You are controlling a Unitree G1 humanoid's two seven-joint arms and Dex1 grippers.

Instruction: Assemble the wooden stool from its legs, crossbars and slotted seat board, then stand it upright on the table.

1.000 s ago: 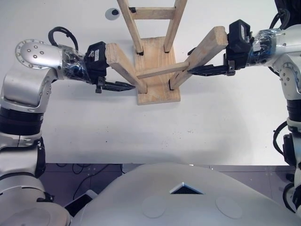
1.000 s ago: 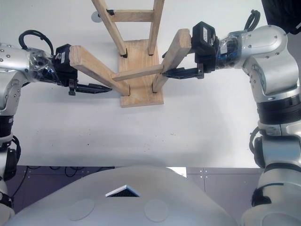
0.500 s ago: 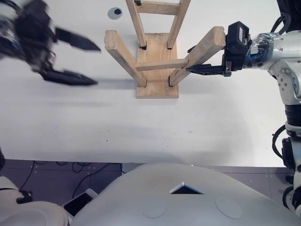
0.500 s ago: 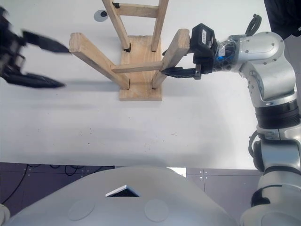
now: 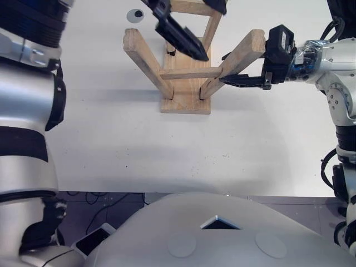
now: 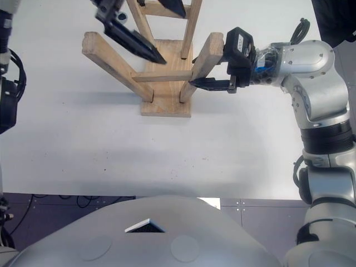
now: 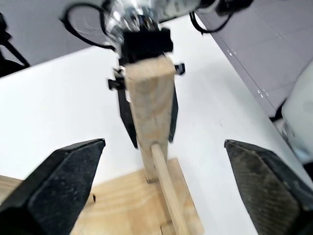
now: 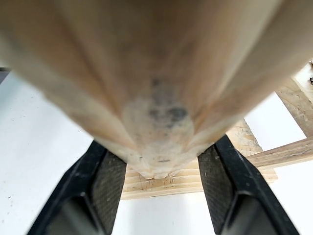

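The wooden stool lies upside down, its slotted seat board (image 5: pixel 186 104) flat on the white table and its legs pointing up. A crossbar (image 5: pixel 189 72) joins the left front leg (image 5: pixel 142 55) and the right front leg (image 5: pixel 240 53). My right gripper (image 5: pixel 222 69) is shut on the right front leg, one black finger (image 8: pixel 105 181) on each side of the wood (image 8: pixel 156 98). My left gripper (image 5: pixel 214 33) hangs open above the stool's middle, touching nothing. Its fingers (image 7: pixel 63 181) spread wide over the seat board (image 7: pixel 132 205), and beyond them the right gripper (image 7: pixel 149 117) clamps its leg.
A small dark round disc (image 5: pixel 133 15) lies on the table behind the stool's left side. The back pair of legs with their crossbar (image 6: pixel 161 8) rises at the far end of the board. The table's front edge (image 5: pixel 183 191) runs close to me.
My left gripper let go of the left front leg, opened, swung out to the left and now hangs over the stool. The right gripper kept its hold.
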